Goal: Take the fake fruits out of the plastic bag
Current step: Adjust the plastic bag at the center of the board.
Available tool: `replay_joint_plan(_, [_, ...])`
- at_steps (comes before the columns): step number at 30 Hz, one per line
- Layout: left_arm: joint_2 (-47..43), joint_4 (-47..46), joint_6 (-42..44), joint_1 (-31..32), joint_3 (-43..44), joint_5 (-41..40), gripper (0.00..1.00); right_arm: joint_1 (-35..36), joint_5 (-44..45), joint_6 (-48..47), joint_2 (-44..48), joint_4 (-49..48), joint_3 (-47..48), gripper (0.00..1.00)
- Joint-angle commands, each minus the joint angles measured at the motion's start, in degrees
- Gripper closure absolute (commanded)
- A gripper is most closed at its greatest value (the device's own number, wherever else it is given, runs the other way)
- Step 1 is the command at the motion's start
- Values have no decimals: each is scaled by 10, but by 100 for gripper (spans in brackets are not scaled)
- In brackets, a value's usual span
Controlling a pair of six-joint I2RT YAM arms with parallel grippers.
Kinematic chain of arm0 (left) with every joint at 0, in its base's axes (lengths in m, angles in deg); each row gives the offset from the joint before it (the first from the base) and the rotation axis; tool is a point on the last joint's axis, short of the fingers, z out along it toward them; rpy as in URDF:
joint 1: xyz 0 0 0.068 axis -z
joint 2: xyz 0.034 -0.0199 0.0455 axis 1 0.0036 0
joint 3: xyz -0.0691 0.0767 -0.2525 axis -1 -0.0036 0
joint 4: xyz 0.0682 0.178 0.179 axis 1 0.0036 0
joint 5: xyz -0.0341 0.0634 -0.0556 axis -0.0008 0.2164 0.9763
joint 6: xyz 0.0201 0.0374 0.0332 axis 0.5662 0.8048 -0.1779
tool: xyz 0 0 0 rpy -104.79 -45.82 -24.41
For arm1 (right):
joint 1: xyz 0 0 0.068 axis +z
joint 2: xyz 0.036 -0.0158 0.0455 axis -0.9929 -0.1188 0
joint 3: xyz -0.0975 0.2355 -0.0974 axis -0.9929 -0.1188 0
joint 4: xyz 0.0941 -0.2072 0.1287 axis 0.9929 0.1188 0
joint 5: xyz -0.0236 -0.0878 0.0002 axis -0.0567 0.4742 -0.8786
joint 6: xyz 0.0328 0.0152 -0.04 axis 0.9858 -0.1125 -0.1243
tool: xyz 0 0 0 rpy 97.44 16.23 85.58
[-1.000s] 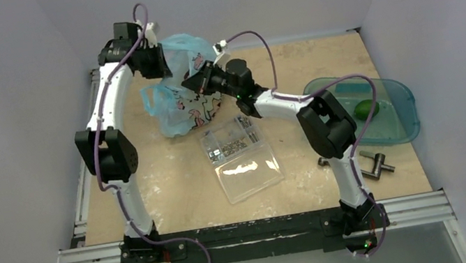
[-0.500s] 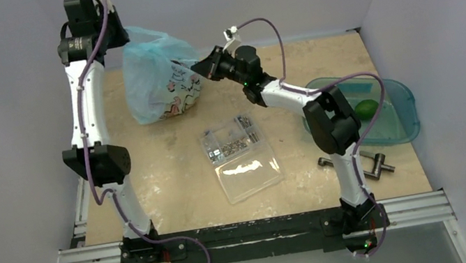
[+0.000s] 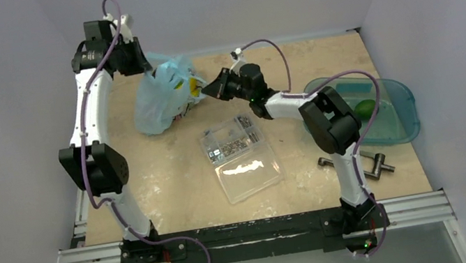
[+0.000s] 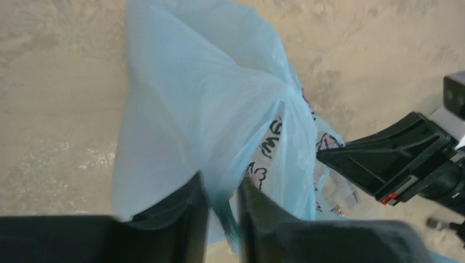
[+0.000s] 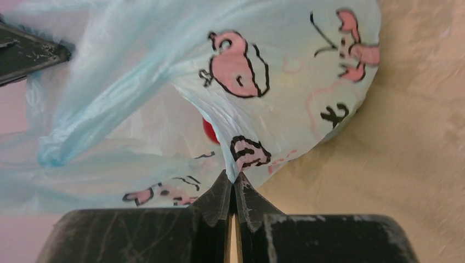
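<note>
Two grippers are at the plastic bag point(image 3: 158, 101) in the upper left of the top view: your left gripper point(image 4: 222, 205) is opening around a gathered fold at its top, and your right gripper point(image 5: 232, 192) is nipped shut on its printed edge from the right. A red fake fruit point(image 5: 209, 131) shows inside, straight ahead of that gripper. The clear box point(image 3: 241, 158) lies just below, and the teal tray point(image 3: 396, 130) with a green fruit point(image 3: 366, 109) sits far right.
</note>
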Motion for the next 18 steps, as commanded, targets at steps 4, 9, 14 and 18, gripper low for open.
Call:
replay_joint_plan(4, [-126, 27, 6, -1, -108, 16, 37, 44, -35, 23, 27, -87, -59, 100])
replay_joint_plan(9, [-256, -24, -3, -1, -230, 10, 22, 60, -28, 11, 46, -91, -84, 100])
replay_joint_plan(14, [-337, -81, -18, -1, -348, 108, 16, 79, 3, -11, 64, -72, -101, 93])
replay_joint_plan(18, [-343, -97, -17, 9, -384, 142, 3, 91, 19, -21, 62, -60, -107, 88])
